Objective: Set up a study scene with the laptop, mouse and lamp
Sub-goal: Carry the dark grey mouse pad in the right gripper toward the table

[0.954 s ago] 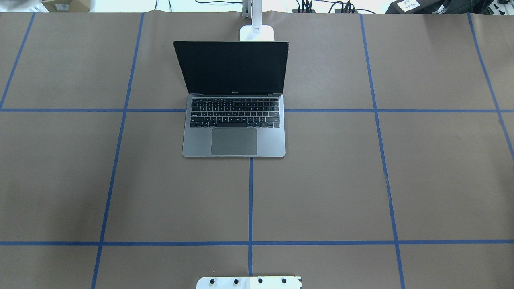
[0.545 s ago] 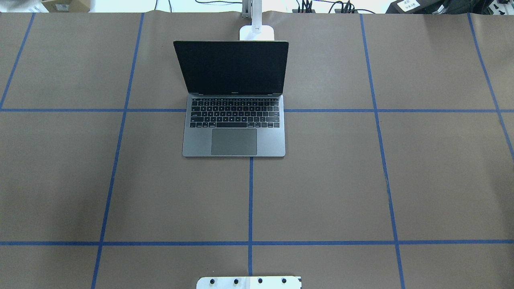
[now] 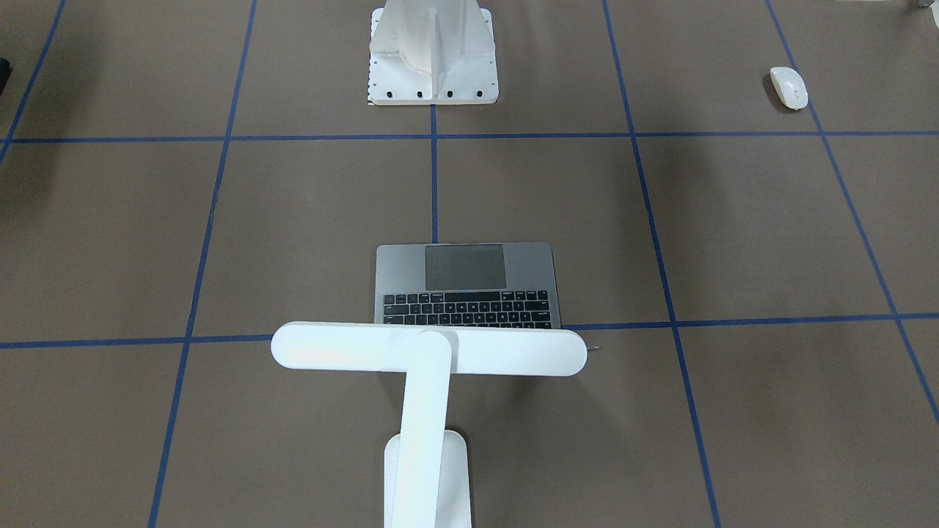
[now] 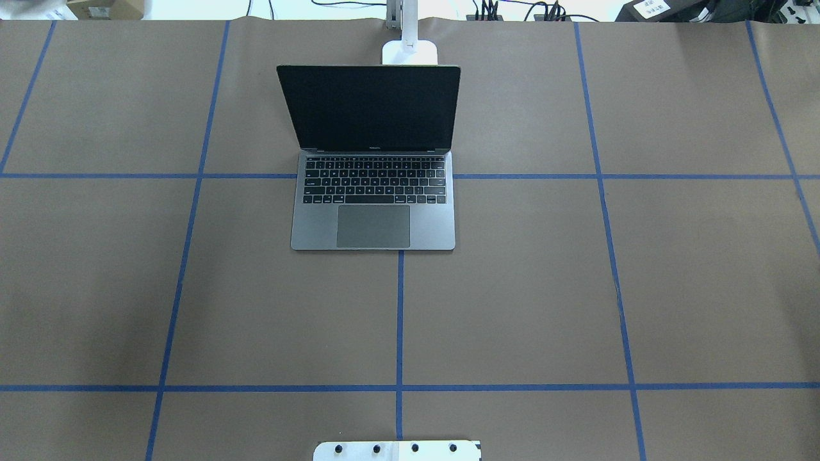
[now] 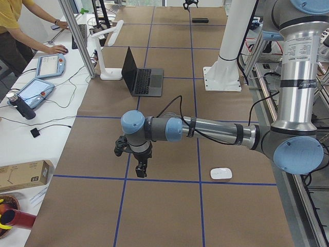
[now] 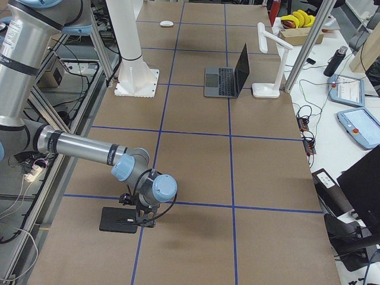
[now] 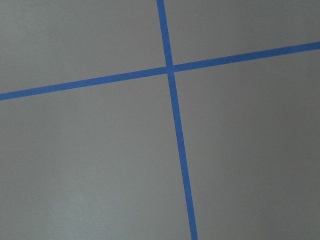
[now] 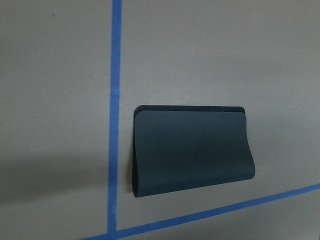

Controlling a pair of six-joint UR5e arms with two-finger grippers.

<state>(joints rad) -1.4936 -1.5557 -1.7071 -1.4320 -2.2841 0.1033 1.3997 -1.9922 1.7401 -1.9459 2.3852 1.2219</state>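
The laptop (image 4: 373,221) stands open at the table's middle, its dark screen facing the robot. Right behind it is the white lamp (image 3: 429,350), whose bar head hangs over the screen's top edge. The white mouse (image 3: 788,86) lies alone on the robot's left side, near its base. In the exterior left view my left gripper (image 5: 140,171) points down over a tape crossing, well away from the mouse (image 5: 221,173); the gripper is open. In the exterior right view my right gripper (image 6: 140,221) hovers at the edge of a black mouse pad (image 6: 119,219); this gripper is open too.
The right wrist view shows the black mouse pad (image 8: 192,155) with one side curled up off the paper. A white bolted pedestal (image 3: 433,51) stands at the robot's side. A person's arm (image 5: 31,36) reaches over a side table with tablets beyond the far edge.
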